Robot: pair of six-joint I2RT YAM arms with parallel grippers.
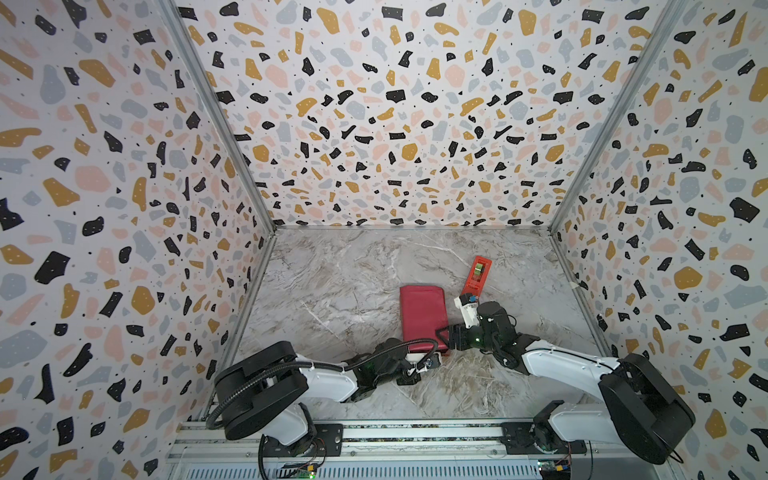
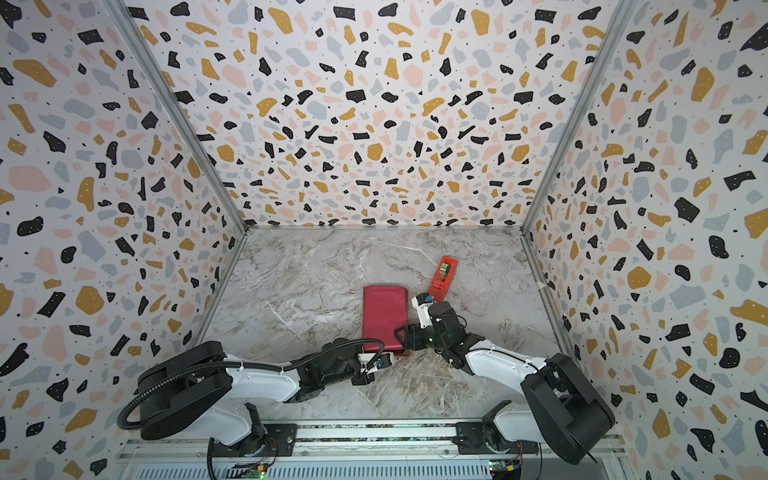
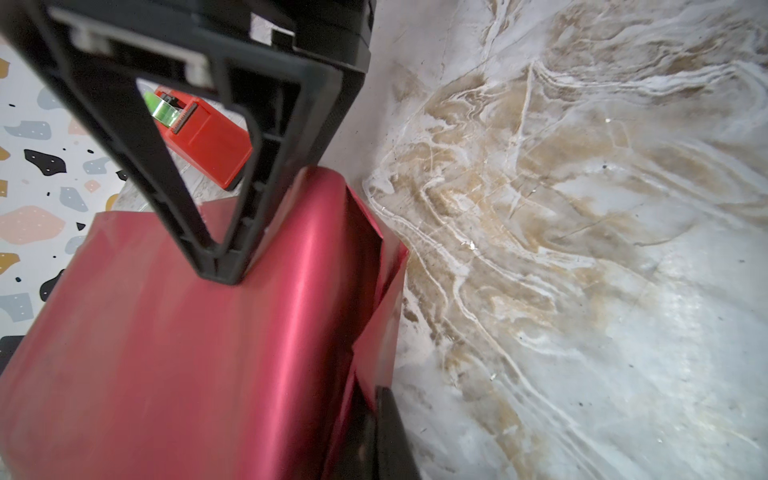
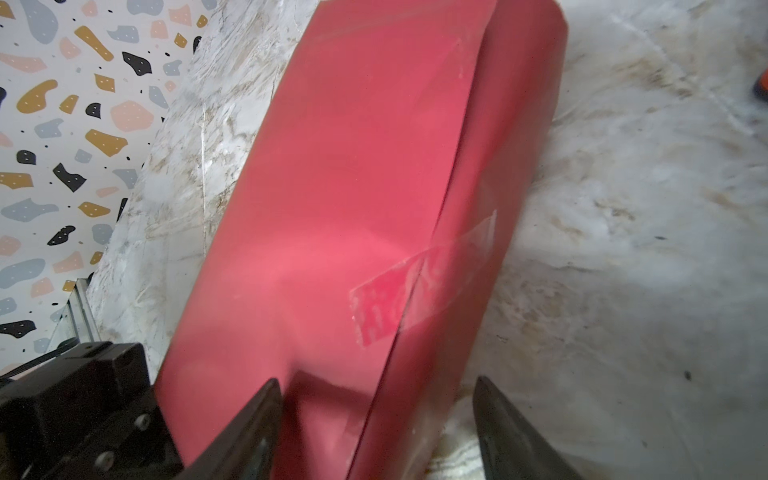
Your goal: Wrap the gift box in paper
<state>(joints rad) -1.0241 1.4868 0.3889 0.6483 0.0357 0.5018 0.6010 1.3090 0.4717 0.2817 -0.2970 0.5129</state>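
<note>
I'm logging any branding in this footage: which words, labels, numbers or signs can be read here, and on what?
No text can be read anywhere.
Paper: plain red, no print.
Tape dispenser: plain red, no lettering shows.
Tape strip on the paper: clear, unprinted.
Walls: coloured blotches only, no characters.
Circuit boards by the front rail: too small to read any marking.

The left arm [image 1: 328,378] and right arm [image 1: 557,361] both stretch low and forward, wrists turned inward toward each other. The left gripper [image 3: 384,424] has its jaws pressed together into one dark wedge. The right gripper [image 4: 376,384] holds its jaws wide apart, one triangular finger [image 3: 220,266] poised just ahead of the left's closed jaws.
</note>
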